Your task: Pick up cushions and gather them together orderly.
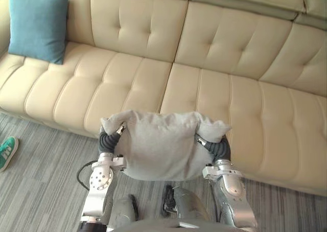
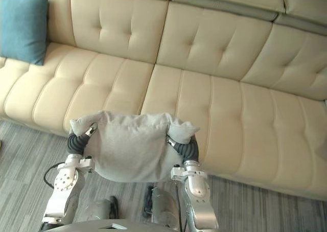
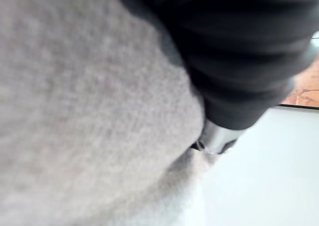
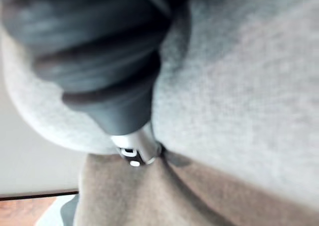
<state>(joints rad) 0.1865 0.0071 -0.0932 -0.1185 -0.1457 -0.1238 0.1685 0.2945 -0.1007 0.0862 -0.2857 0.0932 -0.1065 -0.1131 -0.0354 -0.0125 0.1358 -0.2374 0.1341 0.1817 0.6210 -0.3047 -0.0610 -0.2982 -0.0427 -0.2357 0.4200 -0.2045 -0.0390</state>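
The grey cushion hung nearest, over the sofa's front edge, pressed at its two sides between the left hand and the right hand. Whether either hand was open or closed could not be told. The cushion looked light, soft and saggy, so it was probably best squeezed from both sides. Beyond it, a teal cushion leaned in the sofa's far left corner.

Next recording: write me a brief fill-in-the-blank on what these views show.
1. The carried cushion, between the left robot hand and the right robot hand, is ____ in colour.
2. The blue cushion leans at the ____ end of the sofa.
3. The number of cushions resting on the sofa is ____.
Missing words: grey; left; one.
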